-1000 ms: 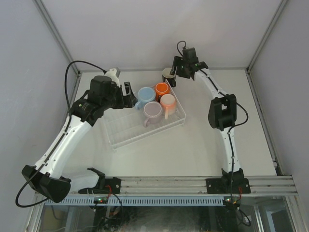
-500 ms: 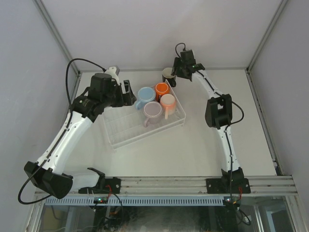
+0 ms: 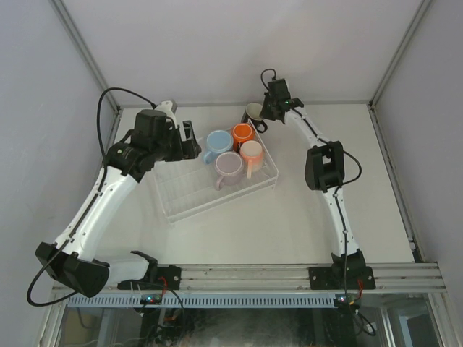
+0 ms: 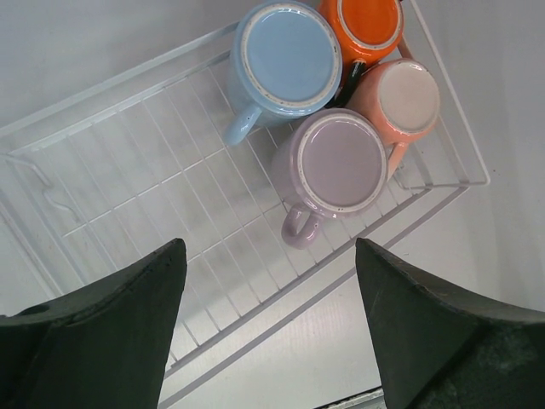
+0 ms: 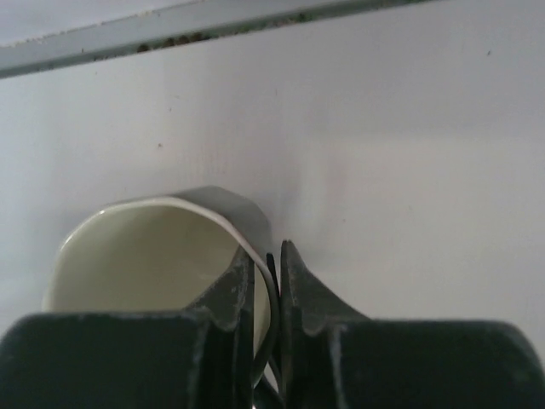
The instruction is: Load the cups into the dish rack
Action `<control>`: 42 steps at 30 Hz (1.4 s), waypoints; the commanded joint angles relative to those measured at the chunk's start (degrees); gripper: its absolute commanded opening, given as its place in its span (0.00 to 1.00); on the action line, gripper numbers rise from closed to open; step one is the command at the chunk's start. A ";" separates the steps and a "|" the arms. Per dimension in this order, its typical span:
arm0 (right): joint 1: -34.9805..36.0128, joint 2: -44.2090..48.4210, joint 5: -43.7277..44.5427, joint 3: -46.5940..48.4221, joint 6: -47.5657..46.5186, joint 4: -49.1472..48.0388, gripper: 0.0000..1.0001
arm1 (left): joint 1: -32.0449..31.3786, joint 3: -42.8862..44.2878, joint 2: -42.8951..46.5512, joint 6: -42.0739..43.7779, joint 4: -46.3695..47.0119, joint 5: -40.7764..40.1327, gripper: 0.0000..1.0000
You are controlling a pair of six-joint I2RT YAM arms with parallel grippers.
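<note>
The dish rack [image 3: 189,191] lies slanted mid-table, and its rim [image 4: 102,85] fills the left wrist view. At its far end stand a light blue cup [image 3: 218,142] [image 4: 285,58], an orange cup [image 3: 242,134] [image 4: 364,24], a lilac cup [image 3: 229,165] [image 4: 339,162] and a peach cup [image 3: 251,152] [image 4: 407,95], all upside down. A black cup with a cream inside [image 3: 253,111] [image 5: 157,260] sits upright on the table behind the rack. My right gripper [image 3: 265,116] [image 5: 266,264] is shut on its wall, one finger inside the cup. My left gripper [image 3: 189,139] [image 4: 271,328] hovers open over the rack's bare slots.
The table's back edge and rear wall [image 5: 213,25] run close behind the black cup. White side walls [image 3: 43,108] enclose the table on both sides.
My right gripper has closed onto the black cup's wall and shifted slightly left towards it. The left arm has barely moved.
</note>
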State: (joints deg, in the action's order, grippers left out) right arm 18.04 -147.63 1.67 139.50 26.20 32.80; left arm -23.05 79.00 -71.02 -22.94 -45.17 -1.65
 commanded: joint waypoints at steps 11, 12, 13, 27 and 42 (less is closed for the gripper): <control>-6.31 16.27 -11.15 -15.64 11.41 -12.21 0.00 | 0.88 -0.11 0.65 1.09 11.89 9.64 0.85; -7.14 17.98 -12.44 -17.04 12.70 -13.40 0.00 | 0.89 -0.22 0.55 1.15 12.75 10.48 0.85; -7.86 19.57 -13.78 -18.88 14.64 -14.74 0.00 | 0.94 -0.39 0.31 1.29 13.92 11.97 0.85; -13.27 45.90 -31.90 -50.42 45.99 -38.63 0.00 | 0.76 -9.54 -1.82 -4.87 38.99 30.61 0.86; -4.86 56.25 -35.12 -65.55 68.21 -56.96 0.00 | -2.01 -5.31 -9.63 -13.33 51.83 35.96 0.87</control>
State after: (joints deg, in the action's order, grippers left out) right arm 11.16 -96.71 -32.77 72.69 86.43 -10.94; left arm -24.16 70.54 -78.32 -32.49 -0.05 29.65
